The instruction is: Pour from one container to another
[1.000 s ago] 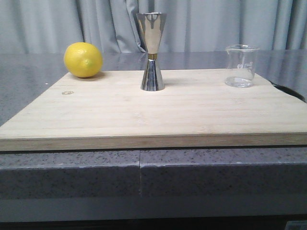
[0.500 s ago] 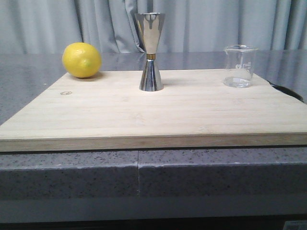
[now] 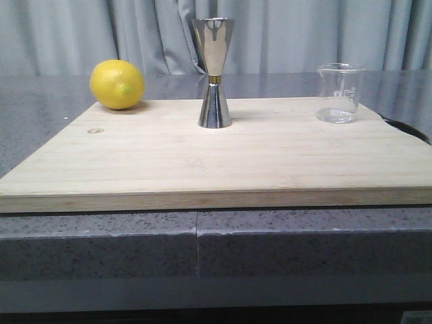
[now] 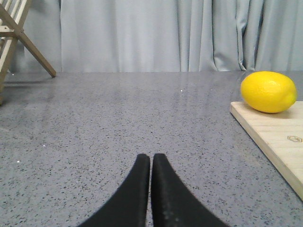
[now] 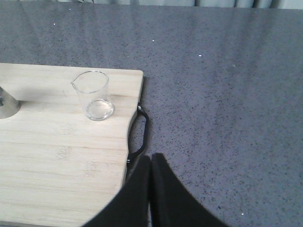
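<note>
The clear glass beaker [image 3: 339, 93] stands upright at the back right of the wooden board [image 3: 216, 158]; it also shows in the right wrist view as the beaker [image 5: 94, 95], pouring lip turned away from the gripper. The steel jigger [image 3: 214, 72] with its gold waist band stands upright at the back middle; only its base edge [image 5: 6, 106] shows in the right wrist view. My right gripper [image 5: 151, 157] is shut and empty, hovering off the board's right edge near the beaker. My left gripper [image 4: 151, 157] is shut and empty over the grey counter, left of the board.
A yellow lemon [image 3: 117, 84] lies on the board's back left corner, also seen as the lemon [image 4: 268, 91]. A black handle [image 5: 140, 135] hangs on the board's right edge. A wooden rack [image 4: 16, 33] stands far left. Grey curtains [image 3: 304, 34] close the back.
The front view shifted slightly left half a second ago and is back where it was. The objects themselves have not moved on the board.
</note>
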You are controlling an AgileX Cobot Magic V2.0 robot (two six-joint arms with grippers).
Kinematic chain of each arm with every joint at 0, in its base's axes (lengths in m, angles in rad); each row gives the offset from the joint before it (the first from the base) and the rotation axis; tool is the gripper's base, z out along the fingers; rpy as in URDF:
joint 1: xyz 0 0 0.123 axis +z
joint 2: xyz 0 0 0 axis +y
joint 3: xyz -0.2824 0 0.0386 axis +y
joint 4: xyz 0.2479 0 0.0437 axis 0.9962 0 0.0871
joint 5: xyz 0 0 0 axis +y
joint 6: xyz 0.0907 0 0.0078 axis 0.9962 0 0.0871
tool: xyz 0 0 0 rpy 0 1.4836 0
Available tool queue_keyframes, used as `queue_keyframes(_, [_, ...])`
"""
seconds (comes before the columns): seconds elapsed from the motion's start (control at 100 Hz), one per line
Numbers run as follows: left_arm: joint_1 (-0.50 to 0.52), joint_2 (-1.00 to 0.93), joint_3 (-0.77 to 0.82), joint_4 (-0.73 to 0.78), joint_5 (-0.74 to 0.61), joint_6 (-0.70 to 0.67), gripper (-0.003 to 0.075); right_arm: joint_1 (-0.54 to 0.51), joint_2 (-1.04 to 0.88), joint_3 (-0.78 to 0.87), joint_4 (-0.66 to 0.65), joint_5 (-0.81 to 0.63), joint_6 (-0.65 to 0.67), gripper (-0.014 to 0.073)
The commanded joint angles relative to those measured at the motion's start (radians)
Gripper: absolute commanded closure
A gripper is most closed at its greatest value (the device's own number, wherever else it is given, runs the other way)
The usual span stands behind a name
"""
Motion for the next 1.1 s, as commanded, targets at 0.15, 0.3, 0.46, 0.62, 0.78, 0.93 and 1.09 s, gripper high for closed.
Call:
queue_keyframes(0.15, [0.003, -0.023, 0.020, -0.008, -0.078, 0.001, 0.0741, -0.003, 0.000, -0.026, -0.018, -0.067, -0.006, 0.0662])
queue_keyframes(0.3, [0.003, -0.023, 0.020, -0.008, -0.078, 0.001, 0.0741, -0.003, 0.000, -0.026, -0.018, -0.067, -0.006, 0.0662])
queue_keyframes(0.46, [0.003, -0.023, 0.020, -0.008, -0.078, 0.001, 0.0741, -0.007, -0.018, -0.014, -0.032, -0.067, -0.006, 0.0662])
queue_keyframes(0.62, [0.003, -0.023, 0.020, -0.008, -0.078, 0.001, 0.0741, -0.078, -0.116, 0.085, 0.006, -0.155, 0.004, 0.0662])
queue_keyframes(0.78, [0.003, -0.023, 0.020, -0.008, -0.078, 0.001, 0.0741, -0.200, -0.264, 0.288, 0.080, -0.365, 0.004, 0.0662])
queue_keyframes(0.93, [0.003, -0.023, 0.020, -0.008, -0.078, 0.001, 0.0741, -0.270, -0.423, 0.468, 0.092, -0.481, 0.004, 0.0662])
queue_keyframes(1.09, [0.003, -0.023, 0.020, -0.008, -0.078, 0.001, 0.0741, -0.268, -0.543, 0.614, 0.097, -0.547, 0.004, 0.0662])
